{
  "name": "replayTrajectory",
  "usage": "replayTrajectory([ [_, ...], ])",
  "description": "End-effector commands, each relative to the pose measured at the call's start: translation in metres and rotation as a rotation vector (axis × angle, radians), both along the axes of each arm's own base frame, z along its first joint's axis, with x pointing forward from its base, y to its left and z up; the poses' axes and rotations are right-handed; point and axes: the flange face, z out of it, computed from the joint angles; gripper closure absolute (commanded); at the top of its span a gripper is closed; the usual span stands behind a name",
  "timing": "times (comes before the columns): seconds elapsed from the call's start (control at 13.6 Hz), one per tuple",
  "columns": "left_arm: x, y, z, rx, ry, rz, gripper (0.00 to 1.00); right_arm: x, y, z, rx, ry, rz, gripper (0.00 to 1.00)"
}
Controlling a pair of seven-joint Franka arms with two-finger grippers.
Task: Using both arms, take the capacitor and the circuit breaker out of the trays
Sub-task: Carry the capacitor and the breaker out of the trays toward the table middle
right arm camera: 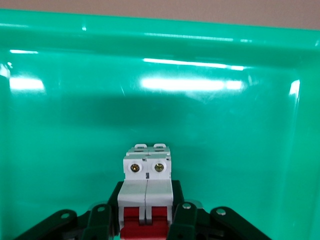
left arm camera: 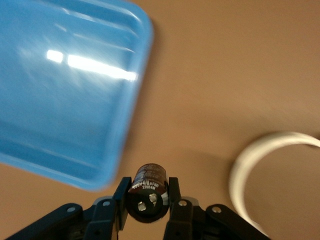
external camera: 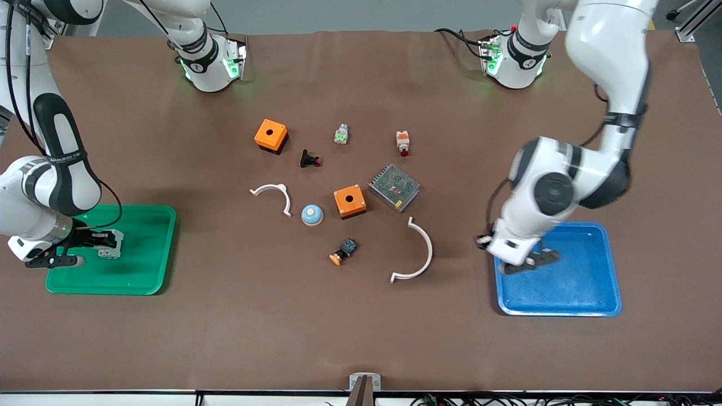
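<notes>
The capacitor [left arm camera: 148, 180], a small black cylinder with two metal pins on its end, sits between the fingers of my left gripper [left arm camera: 147, 189], which is shut on it. That left gripper [external camera: 484, 242] hangs over the brown table just beside the blue tray [external camera: 564, 287], at the rim toward the table's middle; the capacitor is hidden in the front view. The breaker [right arm camera: 146, 182], white and grey with red levers, is held in my right gripper [right arm camera: 146, 200], shut on its sides. The right gripper [external camera: 108, 242] is low inside the green tray [external camera: 144, 254] with the breaker [external camera: 110, 250].
A white curved bracket [external camera: 420, 254] lies near the blue tray [left arm camera: 60, 100], and a second bracket [external camera: 276, 194] is nearer the green tray [right arm camera: 150, 75]. Two orange boxes [external camera: 350, 201], a metal mesh unit [external camera: 394, 187], a blue dome [external camera: 311, 214] and several push buttons fill the table's middle.
</notes>
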Motion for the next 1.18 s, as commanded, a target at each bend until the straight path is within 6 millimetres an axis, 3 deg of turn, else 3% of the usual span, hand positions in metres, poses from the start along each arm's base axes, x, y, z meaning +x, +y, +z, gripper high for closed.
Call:
replayTrajectory([
  [0.0,-0.017,-0.058,-0.019,0.015,-0.005,0.064,1.0,0.018,0.008,0.043,0.035,0.025,0.024,1.0],
  [0.15,-0.041,-0.106,-0.038,0.016,0.009,0.088,1.0,0.033,0.033,0.079,0.048,0.05,0.031,1.0],
  [0.29,-0.049,-0.133,-0.052,-0.008,-0.019,0.133,1.0,0.036,0.079,0.107,0.054,0.088,-0.05,1.0],
  [0.37,-0.054,-0.145,-0.06,-0.022,-0.033,0.137,1.0,0.037,0.105,0.111,0.054,0.105,-0.071,1.0],
  [0.51,-0.063,-0.169,-0.075,-0.065,-0.072,0.134,1.0,0.031,0.163,0.102,0.072,0.127,-0.095,1.0],
  [0.74,-0.067,-0.179,-0.098,-0.1,-0.095,0.144,1.0,0.022,0.263,0.082,0.106,0.102,-0.209,0.99],
  [0.96,-0.072,-0.188,-0.111,-0.118,-0.107,0.127,0.97,0.017,0.354,0.079,0.102,0.052,-0.27,0.99],
  [1.03,-0.072,-0.188,-0.111,-0.119,-0.106,0.128,0.8,0.012,0.382,0.078,0.103,0.042,-0.278,0.99],
  [1.1,-0.071,-0.187,-0.11,-0.121,-0.109,0.131,0.4,0.009,0.4,0.072,0.102,0.04,-0.287,0.99],
])
